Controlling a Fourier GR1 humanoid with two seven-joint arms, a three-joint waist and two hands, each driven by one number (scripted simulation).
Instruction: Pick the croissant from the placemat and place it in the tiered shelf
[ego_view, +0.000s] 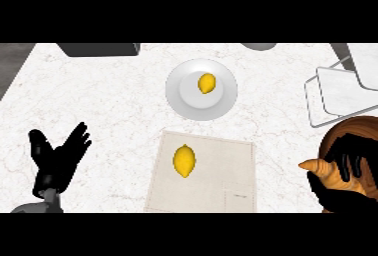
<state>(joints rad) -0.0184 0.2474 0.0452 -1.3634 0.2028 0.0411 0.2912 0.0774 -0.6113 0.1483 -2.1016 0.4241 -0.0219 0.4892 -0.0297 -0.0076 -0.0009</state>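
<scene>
White plate (189, 102) ahead of me on the marbled counter (103, 100), a lemon (207, 83) on it, dark grey block (100, 49) at far left, perhaps an appliance, grey round thing (258, 46) cut off at top.

Single head view, looking steeply down on a marble counter (103, 110) from above its near edge. Placemat (203, 172) near and central, white plate (201, 90) beyond it, tiered shelf (341, 95) cut off at far right. Forearms entering from the near edge, at left and right. No second view.
</scene>
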